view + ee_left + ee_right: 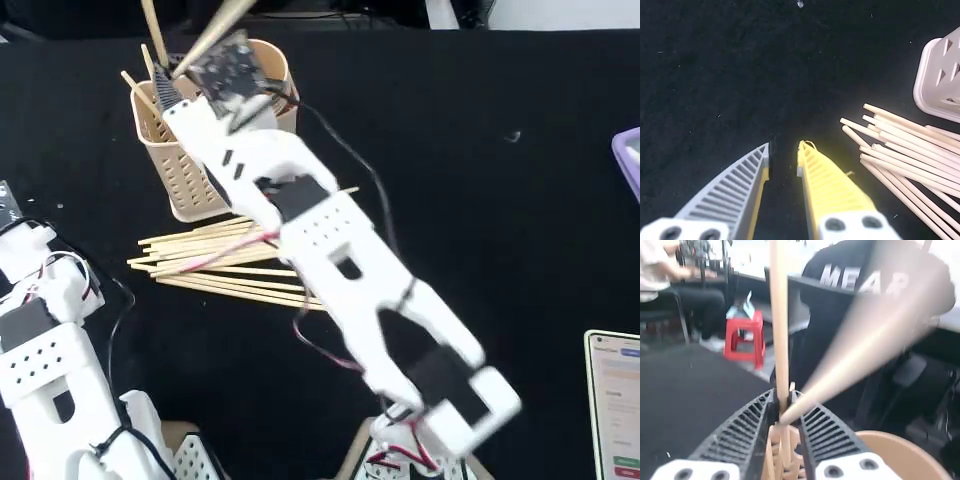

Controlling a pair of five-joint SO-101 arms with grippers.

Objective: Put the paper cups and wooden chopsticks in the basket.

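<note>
Chopsticks (779, 330) in right hand (784, 399), tops cut off, one blurred.

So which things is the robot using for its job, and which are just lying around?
For the job:
- the basket
- the loose chopsticks on the table
- the held chopsticks in the right claw, over the basket
- the left claw, open beside the pile

Just lying about:
- the phone
- the purple thing at the table's edge
- the red stool in the room behind
</note>
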